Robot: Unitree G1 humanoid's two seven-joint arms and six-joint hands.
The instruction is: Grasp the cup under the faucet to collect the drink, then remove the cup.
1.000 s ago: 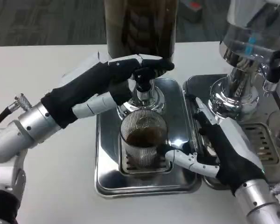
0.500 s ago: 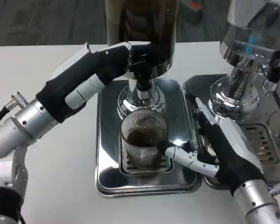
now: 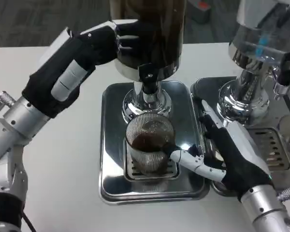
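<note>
The cup [image 3: 150, 145], a ribbed clear glass partly filled with dark drink, is seen standing upright on the slotted grate of a steel drip tray [image 3: 111, 145], directly below the faucet [image 3: 148, 79] of the dark drink dispenser [image 3: 147, 34]. The tray is set on the white table [image 3: 63, 145].

The right hand [image 3: 227, 152] is laid at the right of the cup, its back turned up over the seam between this tray and the neighbouring one. One white finger [image 3: 191, 158] is stretched leftward and its tip is placed against the lower right side of the cup; the remaining fingers are pointed away toward the back, near the chrome base of a second machine [image 3: 246, 96]. A closed hold around the glass is not made out: only the one fingertip is seen in contact, and whether anything is pressed against the cup's hidden far side cannot be told.

The left hand [image 3: 82, 55] is raised at the upper left, well apart from the cup, beside the dispenser's dark body. Its fingers are extended toward the dispenser wall, held loosely together, and nothing is gripped in them; whether the tips touch the wall cannot be told.
</note>
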